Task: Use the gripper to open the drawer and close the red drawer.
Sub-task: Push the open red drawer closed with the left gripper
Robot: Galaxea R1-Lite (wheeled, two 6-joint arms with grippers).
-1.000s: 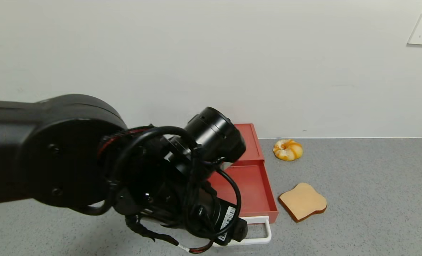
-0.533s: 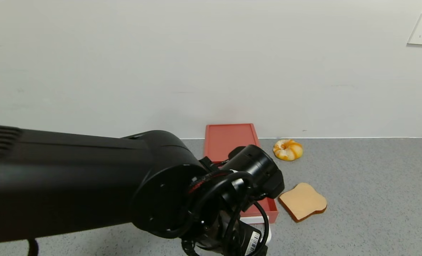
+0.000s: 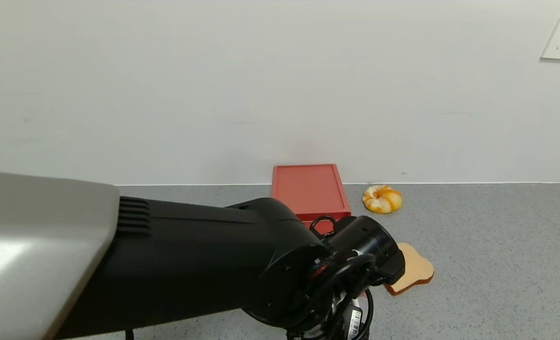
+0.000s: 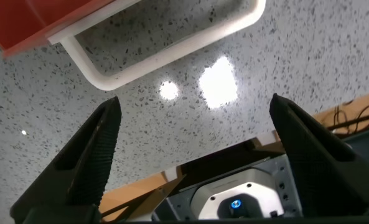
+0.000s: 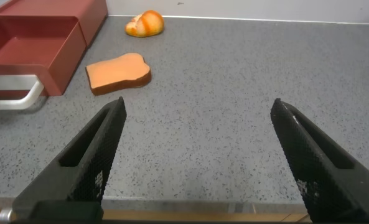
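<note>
The red drawer (image 5: 28,46) stands pulled out of its low red box (image 3: 308,189), with its white loop handle (image 5: 13,96) toward the table's front. In the head view my left arm's wrist (image 3: 355,264) covers most of the drawer; its fingers are hidden there. In the left wrist view my left gripper (image 4: 195,102) is open and empty above bare tabletop, just short of the white handle (image 4: 165,53) and not touching it. My right gripper (image 5: 198,104) is open and empty, well above the table to the right of the drawer.
A tan toast slice (image 3: 417,269) lies right of the drawer, partly behind my left wrist. An orange-and-white bread roll (image 3: 381,198) lies near the wall. The table's front edge (image 4: 140,202) runs close under the left gripper.
My left arm has swung right and lower across the head view. It now covers the drawer, the handle and part of the toast. The box, roll and toast have not moved.
</note>
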